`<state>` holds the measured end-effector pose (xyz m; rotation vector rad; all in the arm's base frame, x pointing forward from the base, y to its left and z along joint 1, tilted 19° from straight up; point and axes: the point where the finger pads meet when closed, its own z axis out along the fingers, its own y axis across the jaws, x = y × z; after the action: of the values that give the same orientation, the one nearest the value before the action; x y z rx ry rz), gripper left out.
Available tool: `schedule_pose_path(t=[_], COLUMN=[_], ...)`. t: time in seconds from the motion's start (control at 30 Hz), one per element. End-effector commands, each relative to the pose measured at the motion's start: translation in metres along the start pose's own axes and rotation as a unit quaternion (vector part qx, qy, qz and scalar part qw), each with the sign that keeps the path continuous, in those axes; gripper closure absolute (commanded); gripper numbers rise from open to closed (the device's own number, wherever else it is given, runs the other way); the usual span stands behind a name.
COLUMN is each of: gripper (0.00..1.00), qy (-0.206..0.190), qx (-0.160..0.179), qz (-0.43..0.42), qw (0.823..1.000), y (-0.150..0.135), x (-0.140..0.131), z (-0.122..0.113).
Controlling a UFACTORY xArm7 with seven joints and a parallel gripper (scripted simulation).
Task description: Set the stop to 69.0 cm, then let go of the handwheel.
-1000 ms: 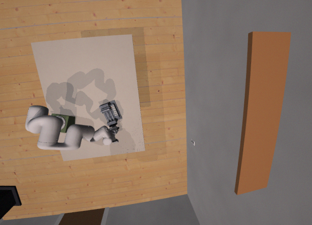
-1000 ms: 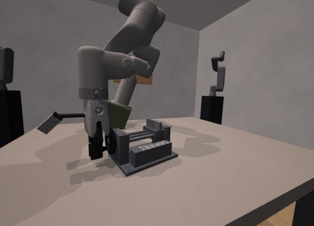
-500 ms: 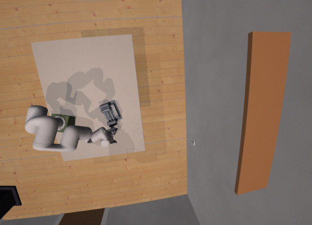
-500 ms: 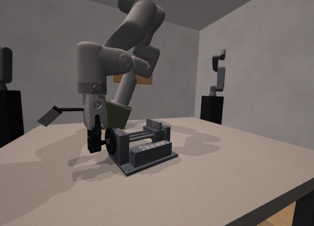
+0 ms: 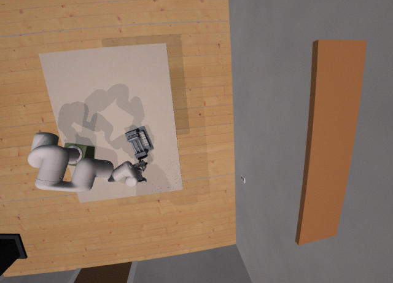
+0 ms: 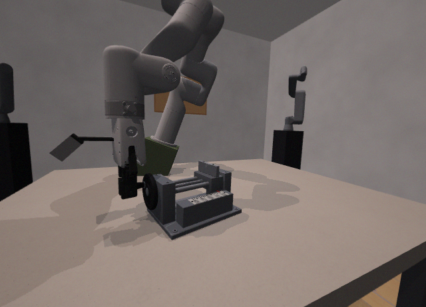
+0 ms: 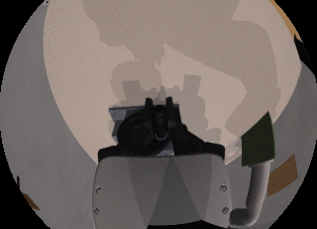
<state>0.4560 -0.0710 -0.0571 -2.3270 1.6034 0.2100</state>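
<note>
At the near-left end of the fixture, the tool (image 6: pixel 128 186) hangs fingers-down and is clenched on the crank knob (image 6: pixel 138 184) of the handwheel (image 6: pixel 150 192), a short dark stub sticking out from the wheel's face toward the tool. Fingers (image 6: pixel 130 180) are matte black, blocky; the tool body above is pale grey with a flat paddle-like camera bracket (image 6: pixel 67 146) sticking out sideways.

Key relation: the handwheel lies just beside the tool, on the fixture side, its disc face turned toward the tool, so its turning axis runs level along the worktop (image 6: pixel 309 228), in line with the rods (image 6: pixel 189 184). The knob sits off-centre on the disc, so any further turning means circling the tool in a vertical plane around that axis; letting go likely means opening and backing straight away from the disc.

Handwheel: black, round, thin, smooth rim. Behind it a dark grey end block (image 6: pixel 166 200), then parallel pale metal rods running to the stop (image 6: pixel 208 171), a grey slotted block sitting toward the far end of the rods. Alongside, a dark bar carries a scale strip (image 6: pixel 208 197), white with tiny marks and a red pointer; digits too small to read, so stop setting cannot be judged. Base plate (image 6: pixel 203 224) flat, dark grey, bolted corners. Worktop matte beige. Wrist view shows dark fingers over the beige worktop and the arm's shadows.
</note>
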Motion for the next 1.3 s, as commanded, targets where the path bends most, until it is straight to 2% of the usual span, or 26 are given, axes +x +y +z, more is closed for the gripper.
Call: schedule_pose_path(t=[0.0,0.5,1.27], gripper=[0.94,0.94,0.94], qy=[0.002,0.002,0.002], qx=[0.002,0.002,0.002], qz=[0.0,0.0,0.0], qw=[1.0,1.0,1.0], y=[-0.005,-0.019,-0.036], x=[0.001,0.001,0.001], z=[-0.009,-0.018,-0.017])
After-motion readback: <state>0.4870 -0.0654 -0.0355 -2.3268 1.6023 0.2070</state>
